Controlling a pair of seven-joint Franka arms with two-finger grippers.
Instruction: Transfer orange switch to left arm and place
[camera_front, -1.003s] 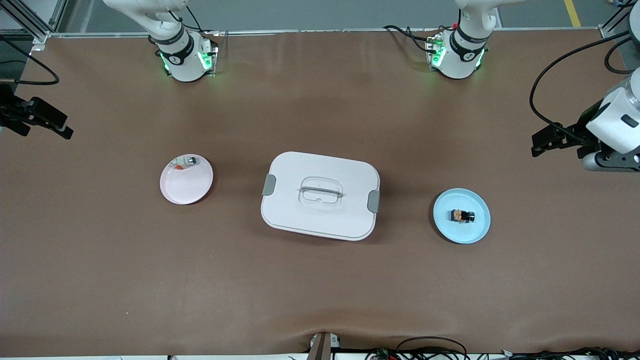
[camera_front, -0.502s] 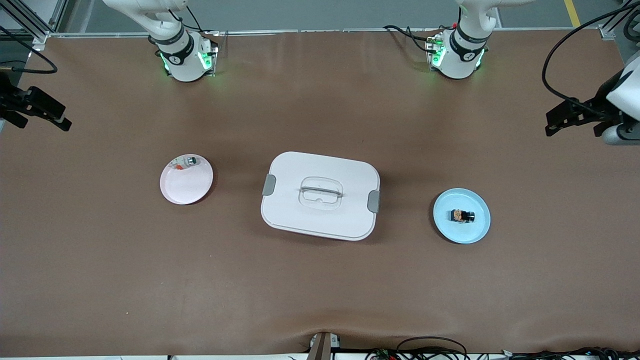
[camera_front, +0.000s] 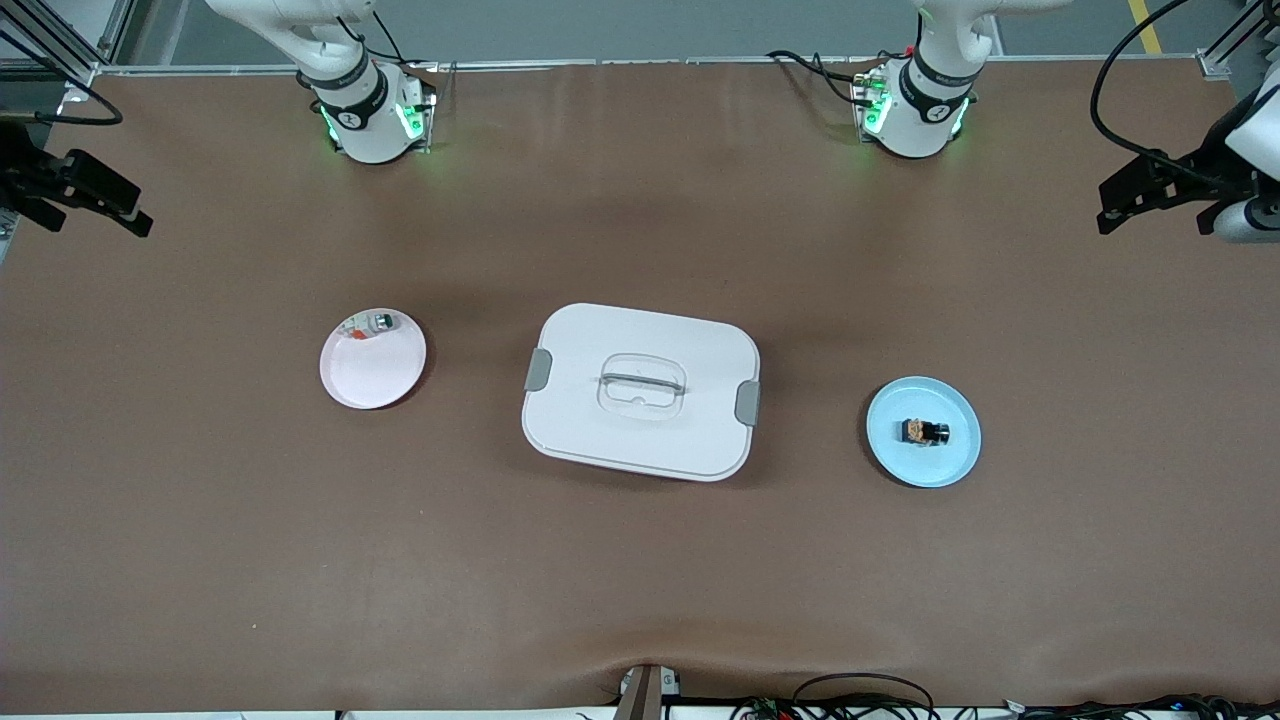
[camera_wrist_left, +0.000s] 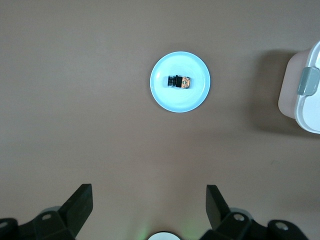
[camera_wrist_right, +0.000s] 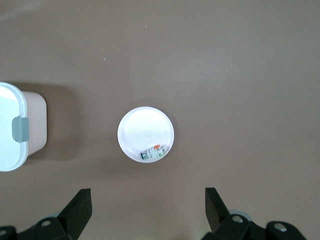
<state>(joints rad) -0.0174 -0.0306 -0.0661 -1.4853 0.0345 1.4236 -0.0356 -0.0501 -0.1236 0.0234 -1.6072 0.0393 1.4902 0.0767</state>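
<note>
on blue plate (camera_front: 955, 462): black-orange blocky orange switch (camera_front: 923, 432)

No readable text — no labels, no numbers.

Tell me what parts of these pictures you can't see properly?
- Box: its lid is on, so the inside is hidden in every view; both wrist views cut it off at an edge.
- Orange switch on the blue plate: too small to read its markings.
- Small clear part on the pink plate: too small to identify.
- Left gripper and right gripper: open, but their arms run off the front view's edges.
</note>
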